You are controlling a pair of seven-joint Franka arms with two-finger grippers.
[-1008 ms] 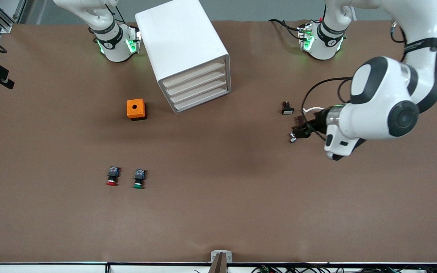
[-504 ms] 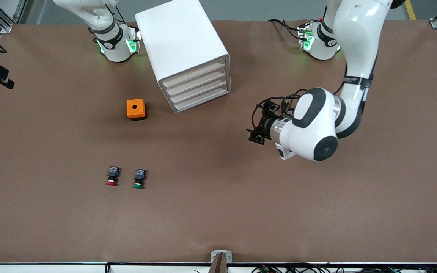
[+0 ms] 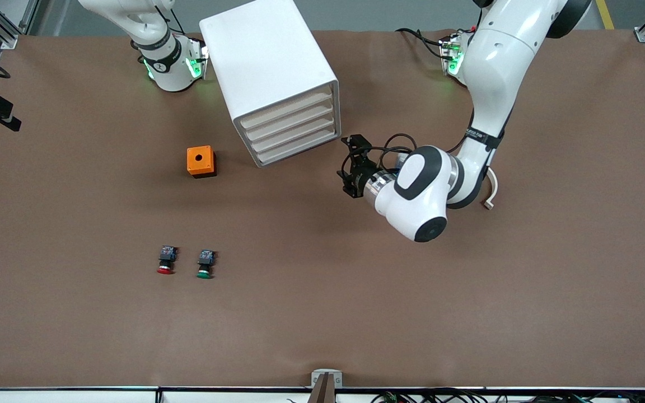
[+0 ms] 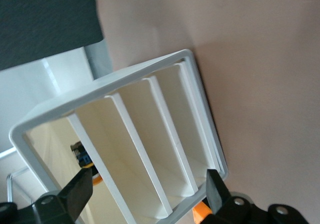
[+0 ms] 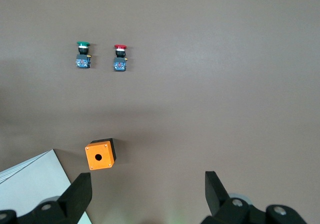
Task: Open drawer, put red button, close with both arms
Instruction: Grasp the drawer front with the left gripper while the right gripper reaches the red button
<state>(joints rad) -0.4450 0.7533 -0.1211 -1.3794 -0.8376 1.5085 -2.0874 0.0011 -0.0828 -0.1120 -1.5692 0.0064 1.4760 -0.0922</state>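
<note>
Four drawers of white cabinet point(image 3: 294, 131) noted shut, just ahead of left pincer point(image 3: 351, 165), fingers spread, empty. One drawer front to be engaged squarely, pulled straight. Red button point(image 3: 166, 261) on desk point(image 3: 356, 313), well apart. Right pincer point(image 5: 145, 194) spread, empty, waiting above orange box point(image 5: 100, 154).

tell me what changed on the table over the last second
The left arm swung in from its own end of the table, bringing the left pincer up to the front of the white drawer cabinet, open and empty. A small black part seen earlier near that arm is now hidden under it. The red button, green button, orange box and drawers stayed put; the right pincer waits, open.
</note>
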